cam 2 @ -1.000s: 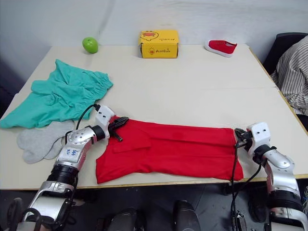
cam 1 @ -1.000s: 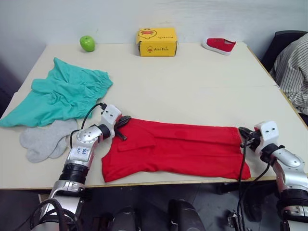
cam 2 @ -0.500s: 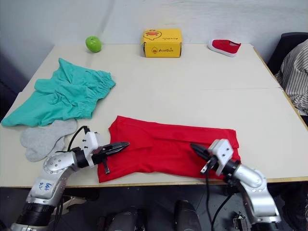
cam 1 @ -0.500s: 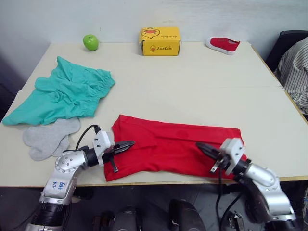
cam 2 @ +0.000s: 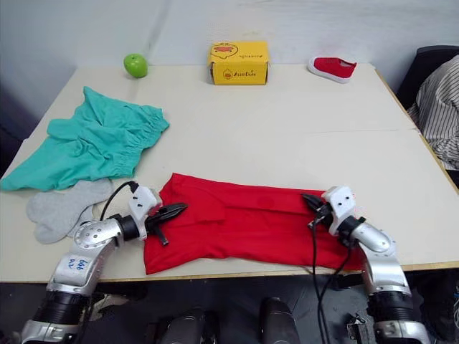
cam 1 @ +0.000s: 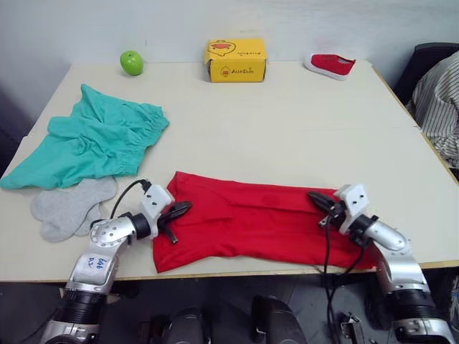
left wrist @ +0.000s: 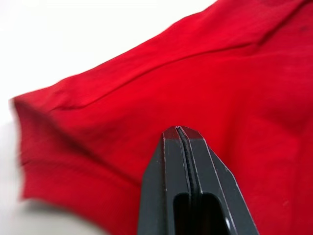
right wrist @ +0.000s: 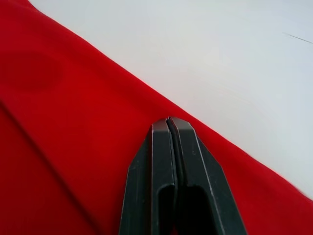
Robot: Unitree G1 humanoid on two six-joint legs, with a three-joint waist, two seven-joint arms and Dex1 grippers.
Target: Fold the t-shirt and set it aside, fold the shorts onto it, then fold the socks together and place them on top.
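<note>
Bright red cotton t-shirt (cam 1: 258,222) folded flat, lower centre. Left gripper (cam 1: 179,209) over its left end, right gripper (cam 1: 318,200) over right end; both pressed together, holding nothing. Teal shorts (cam 1: 90,140), grey socks (cam 1: 68,208) at left.

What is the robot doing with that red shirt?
The robot is folding the bright red cotton t-shirt, which lies in a long band near the table's front edge. Its left end effector and right end effector are both shut and empty, over opposite ends of the shirt. The teal fabric shorts and light grey knit socks wait untouched at the left.
</note>
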